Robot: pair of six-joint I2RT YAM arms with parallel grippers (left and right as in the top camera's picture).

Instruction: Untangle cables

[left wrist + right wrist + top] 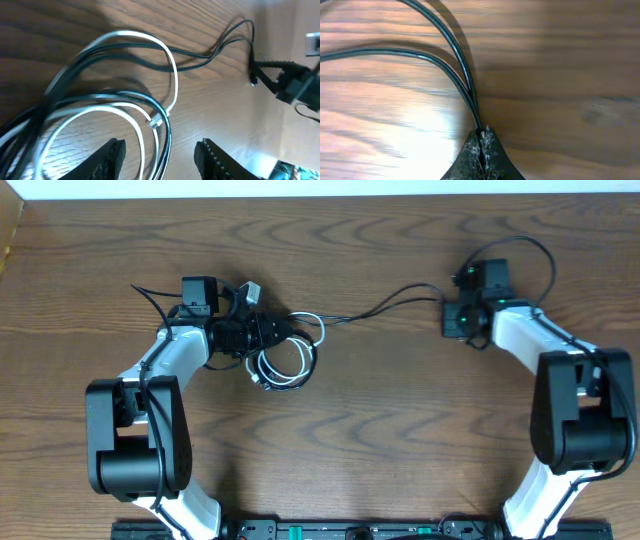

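The right gripper [481, 134] is pinching two black cables [471, 105] at its tips. The left gripper [160, 147] is standing open, the white cable [175, 80] looping just ahead.

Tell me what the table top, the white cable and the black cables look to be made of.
The table top looks like wood or wood-look laminate: brown wavy grain, slight sheen. The white cable seems plastic- or rubber-sheathed: smooth, bending in loose loops. The black cables are likely the same: smooth, with a glossy highlight.
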